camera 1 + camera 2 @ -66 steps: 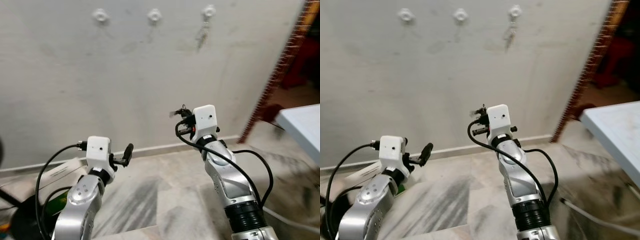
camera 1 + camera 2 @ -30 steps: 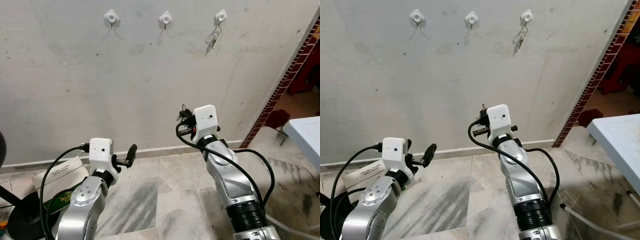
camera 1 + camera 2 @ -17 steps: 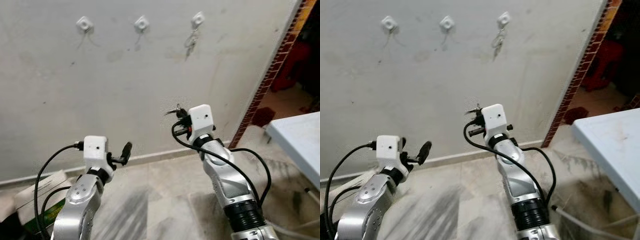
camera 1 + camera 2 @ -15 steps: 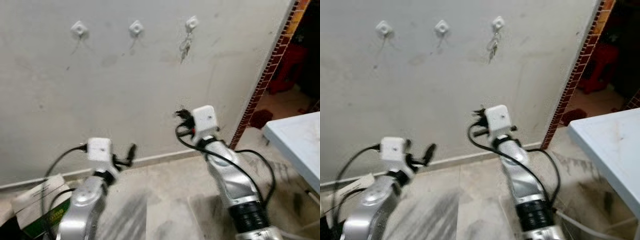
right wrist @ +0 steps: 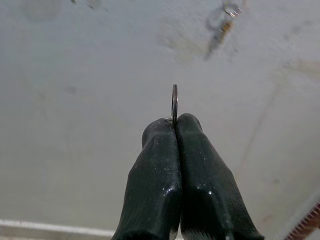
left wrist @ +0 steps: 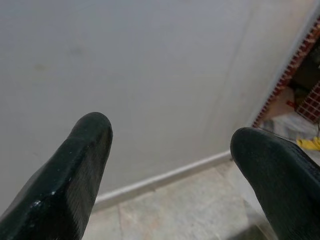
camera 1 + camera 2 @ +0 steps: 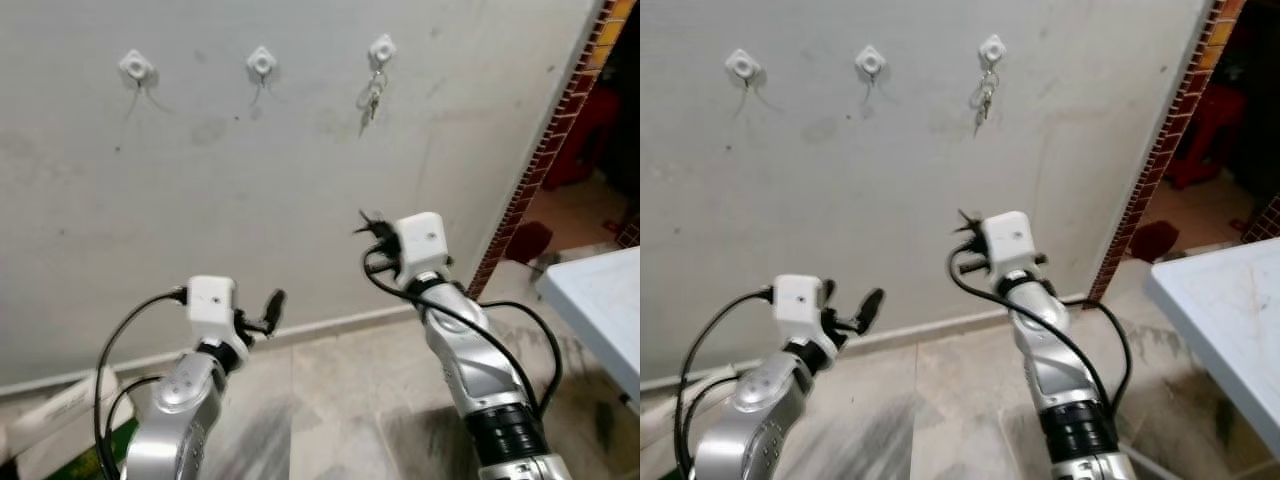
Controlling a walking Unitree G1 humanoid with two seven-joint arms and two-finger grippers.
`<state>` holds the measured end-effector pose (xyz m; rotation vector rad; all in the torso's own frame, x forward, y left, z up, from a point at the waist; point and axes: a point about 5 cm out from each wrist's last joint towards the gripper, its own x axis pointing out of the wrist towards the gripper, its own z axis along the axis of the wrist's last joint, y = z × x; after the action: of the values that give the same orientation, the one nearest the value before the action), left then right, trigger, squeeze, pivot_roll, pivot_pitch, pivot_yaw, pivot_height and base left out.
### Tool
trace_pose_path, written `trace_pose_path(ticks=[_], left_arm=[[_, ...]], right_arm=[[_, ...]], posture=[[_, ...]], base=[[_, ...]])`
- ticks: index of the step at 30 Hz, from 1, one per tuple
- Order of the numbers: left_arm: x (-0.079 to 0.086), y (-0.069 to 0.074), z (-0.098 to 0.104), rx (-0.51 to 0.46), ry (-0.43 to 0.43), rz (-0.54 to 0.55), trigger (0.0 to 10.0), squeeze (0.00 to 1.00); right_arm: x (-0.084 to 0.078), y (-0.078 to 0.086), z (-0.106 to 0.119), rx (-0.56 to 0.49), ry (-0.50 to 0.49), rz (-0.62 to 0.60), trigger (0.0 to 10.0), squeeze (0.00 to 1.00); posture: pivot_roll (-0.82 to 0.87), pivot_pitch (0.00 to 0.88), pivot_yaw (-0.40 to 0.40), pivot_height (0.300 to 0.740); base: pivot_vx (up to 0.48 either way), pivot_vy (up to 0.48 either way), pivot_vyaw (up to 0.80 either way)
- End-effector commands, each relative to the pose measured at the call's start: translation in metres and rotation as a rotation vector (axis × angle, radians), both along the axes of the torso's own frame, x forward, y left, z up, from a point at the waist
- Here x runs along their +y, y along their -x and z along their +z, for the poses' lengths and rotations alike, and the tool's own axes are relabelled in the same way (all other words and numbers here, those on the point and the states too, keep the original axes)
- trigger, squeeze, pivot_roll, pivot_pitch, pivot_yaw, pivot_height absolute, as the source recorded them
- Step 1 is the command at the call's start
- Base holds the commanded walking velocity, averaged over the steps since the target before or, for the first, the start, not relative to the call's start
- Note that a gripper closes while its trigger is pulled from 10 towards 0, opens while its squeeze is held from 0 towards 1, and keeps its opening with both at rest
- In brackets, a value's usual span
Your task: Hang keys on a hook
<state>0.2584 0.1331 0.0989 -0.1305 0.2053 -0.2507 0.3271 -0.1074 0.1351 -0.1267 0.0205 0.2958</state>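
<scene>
The robot faces a pale plastered wall (image 7: 200, 180) carrying three white hooks in a row: a left hook (image 7: 135, 67), a middle hook (image 7: 261, 61) and a right hook (image 7: 381, 47). A bunch of keys (image 7: 371, 97) already hangs from the right hook. The right hand (image 5: 175, 122) is raised in front of the wall, well below the hooks, its two black fingers (image 5: 155, 170) clenched together on a thin metal key ring (image 5: 174, 102) that stands edge-on above the fingertips. The left hand (image 6: 170, 150) is held lower, near the skirting, with its fingers (image 6: 75, 170) spread wide apart and nothing between them. A brick pillar (image 7: 560, 120) borders the wall on the right, and the corner of a white counter (image 7: 1230, 310) sits beyond it.
</scene>
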Motion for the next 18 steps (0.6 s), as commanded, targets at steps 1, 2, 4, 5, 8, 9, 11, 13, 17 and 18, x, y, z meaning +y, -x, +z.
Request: trace_pose_path(ticks=[1, 2, 4, 5, 8, 9, 11, 13, 17, 18], left_arm=[[0.0113, -0.0007, 0.001, -0.003, -0.026, 0.036, 10.0, 0.0], [0.0112, -0.0007, 0.001, -0.003, -0.025, 0.036, 10.0, 0.0], [0.0113, -0.0009, 0.0009, -0.002, -0.026, 0.036, 10.0, 0.0], [0.0112, -0.001, 0.0009, -0.002, -0.026, 0.036, 10.0, 0.0], [0.0108, -0.0011, 0.0007, -0.002, -0.026, 0.036, 10.0, 0.0], [0.0107, -0.0011, 0.0007, -0.002, -0.026, 0.035, 10.0, 0.0], [0.0106, -0.0012, 0.0008, -0.003, -0.028, 0.032, 10.0, 0.0], [0.0103, -0.0015, 0.001, -0.005, -0.029, 0.03, 10.0, 0.0], [0.0106, -0.0018, 0.0006, -0.001, -0.034, 0.035, 10.0, 0.0], [0.0108, -0.0019, 0.0003, 0.001, -0.032, 0.038, 10.0, 0.0]], right_arm=[[0.0156, -0.001, 0.0075, -0.024, -0.015, 0.048, 10.0, 0.0], [0.0156, -0.0011, 0.0075, -0.024, -0.015, 0.048, 10.0, 0.0], [0.0155, -0.0012, 0.0075, -0.024, -0.014, 0.048, 10.0, 0.0], [0.0154, -0.0013, 0.0075, -0.024, -0.014, 0.048, 10.0, 0.0], [0.0149, -0.0016, 0.0074, -0.024, -0.013, 0.047, 10.0, 0.0], [0.0148, -0.0016, 0.0074, -0.024, -0.014, 0.046, 10.0, 0.0], [0.0148, -0.0017, 0.0074, -0.024, -0.014, 0.046, 10.0, 0.0], [0.0147, -0.0018, 0.0079, -0.027, -0.014, 0.045, 10.0, 0.0], [0.0147, -0.0021, 0.0083, -0.031, -0.013, 0.044, 10.0, 0.0], [0.0146, -0.0021, 0.0084, -0.032, -0.013, 0.044, 10.0, 0.0]], posture=[[0.12, 0.0, -0.002, 0.74], [0.12, 0.0, -0.002, 0.74], [0.12, 0.0, -0.002, 0.74], [0.12, 0.0, -0.002, 0.74], [0.12, 0.0, -0.002, 0.74], [0.12, 0.0, -0.002, 0.74], [0.12, 0.0, -0.001, 0.74], [0.12, 0.0, 0.0, 0.74], [0.12, 0.0, -0.001, 0.74], [0.12, 0.0, -0.001, 0.74]], base=[[0.292, 0.382, 0.0], [0.292, 0.382, 0.0], [0.291, 0.381, 0.0], [0.292, 0.382, 0.0], [0.291, 0.381, 0.0], [0.289, 0.382, 0.0], [0.289, 0.384, 0.0], [0.382, 0.289, 0.0], [0.399, 0.263, 0.0], [0.292, 0.0, 0.0]])
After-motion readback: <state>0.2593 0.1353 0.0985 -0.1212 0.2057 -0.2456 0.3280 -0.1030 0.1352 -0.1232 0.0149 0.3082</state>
